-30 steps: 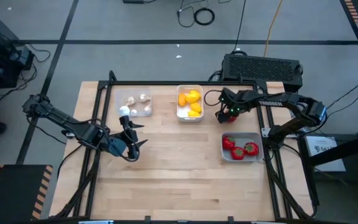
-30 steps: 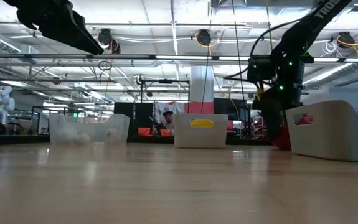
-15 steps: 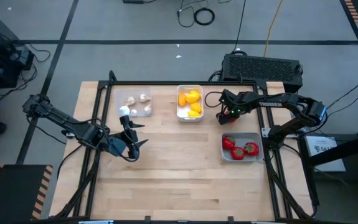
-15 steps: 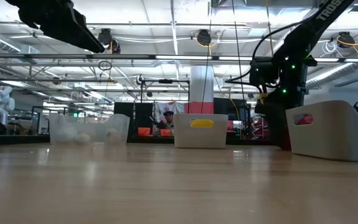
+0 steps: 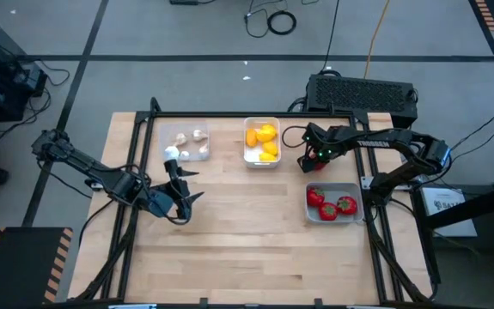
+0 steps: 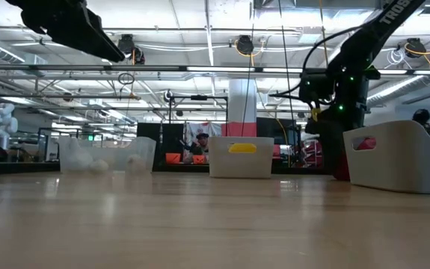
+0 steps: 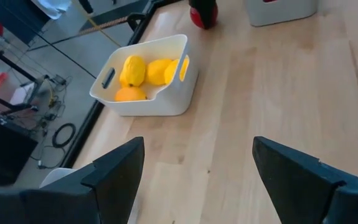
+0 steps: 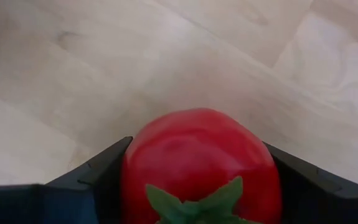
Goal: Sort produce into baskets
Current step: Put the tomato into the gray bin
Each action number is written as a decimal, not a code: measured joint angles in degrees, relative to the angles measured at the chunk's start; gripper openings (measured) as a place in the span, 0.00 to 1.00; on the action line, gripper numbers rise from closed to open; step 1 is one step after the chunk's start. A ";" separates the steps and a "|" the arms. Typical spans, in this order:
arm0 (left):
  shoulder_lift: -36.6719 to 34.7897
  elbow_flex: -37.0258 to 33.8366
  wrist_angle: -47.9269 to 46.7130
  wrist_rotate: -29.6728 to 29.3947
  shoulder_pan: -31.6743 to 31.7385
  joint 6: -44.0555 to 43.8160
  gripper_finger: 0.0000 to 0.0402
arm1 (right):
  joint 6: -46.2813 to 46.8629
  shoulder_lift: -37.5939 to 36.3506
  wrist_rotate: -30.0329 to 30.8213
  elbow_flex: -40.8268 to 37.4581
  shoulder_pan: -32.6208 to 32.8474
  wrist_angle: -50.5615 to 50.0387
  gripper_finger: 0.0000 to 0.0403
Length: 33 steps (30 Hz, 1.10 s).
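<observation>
A red tomato (image 8: pixel 200 165) with a green top sits between the two dark fingers of the right gripper (image 5: pixel 308 160), which press against it on both sides: the jaws are clamped on it. The right wrist view shows the wooden table (image 5: pixel 255 232) close beneath the tomato, though whether it touches the wood cannot be told. In the high view this gripper is at the far part of the table, between the white basket (image 5: pixel 262 142) and the grey basket (image 5: pixel 333 203), nearer the grey one. The white basket holds several yellow and orange fruits (image 7: pixel 142 73), and the left wrist view shows them lying together inside it. The grey basket, towards the right side of the table, holds red tomatoes (image 5: pixel 328 202) bunched together. The clear basket (image 5: pixel 186 141), at the far left part of the table, has small whitish bulbs (image 5: pixel 198 136) in it. The left gripper (image 5: pixel 181 185) is above the table just on the near side of the clear basket, its jaws standing well apart with nothing between them; in its wrist view bare wood shows between the two fingers. A large black box (image 5: pixel 362 93) stands beyond the far edge of the table, behind the right arm.
</observation>
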 joint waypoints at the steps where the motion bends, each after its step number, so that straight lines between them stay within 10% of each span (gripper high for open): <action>1: 0.00 0.00 -0.02 -0.69 -0.39 -0.02 0.75 | 0.00 -0.02 -0.38 0.15 0.04 -0.16 0.71; 18: 0.00 -0.43 -2.94 -9.14 -12.70 -9.10 0.75 | 4.44 -0.18 -2.58 20.76 10.77 -18.17 0.72; 33: 0.02 -9.07 3.53 -7.84 -13.30 -15.98 0.76 | 24.14 -5.67 4.75 31.06 40.80 -40.79 0.73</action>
